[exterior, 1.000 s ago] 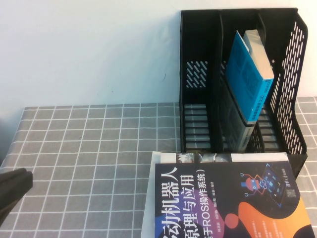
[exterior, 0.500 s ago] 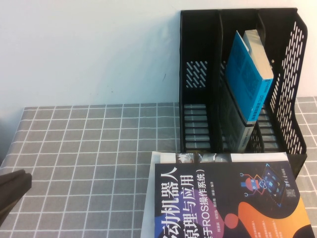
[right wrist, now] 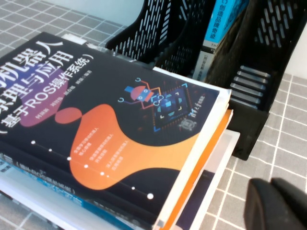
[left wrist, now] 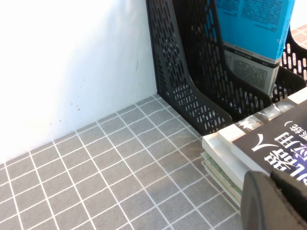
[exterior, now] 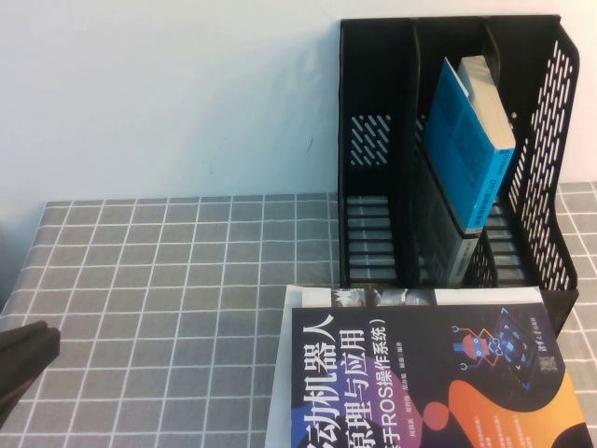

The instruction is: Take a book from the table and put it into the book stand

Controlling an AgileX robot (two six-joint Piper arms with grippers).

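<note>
My book stand (exterior: 373, 140) rises at the far right of the surface (exterior: 168, 280), three upright slots side by side. The blue and grey book (exterior: 471, 140) sits in the middle slot, tilted, its top leaning right against the divider; the left slot shows only its slatted floor, and the right slot is empty beside the leaning book. In front of the stand, on the near side, lies a stack topped by the dark navy book (exterior: 420, 383) with its orange patch and robot drawing — cut off by the near edge from above.

My left claw (exterior: 23, 359) is low at the near left edge, a dark wedge partly out of frame, closed and holding nothing; in its own wrist view only a dark tip (left wrist: 276, 201) shows in a corner. My right claw (right wrist: 278, 203) does not appear from above at all; its wrist view catches just a dark blur near the stand's right near corner, and it is closed.

The left wrist view shows pale books (left wrist: 225, 160) stacked under the navy one; the right wrist view shows an orange-edged book and white sheets in that stack.
</note>
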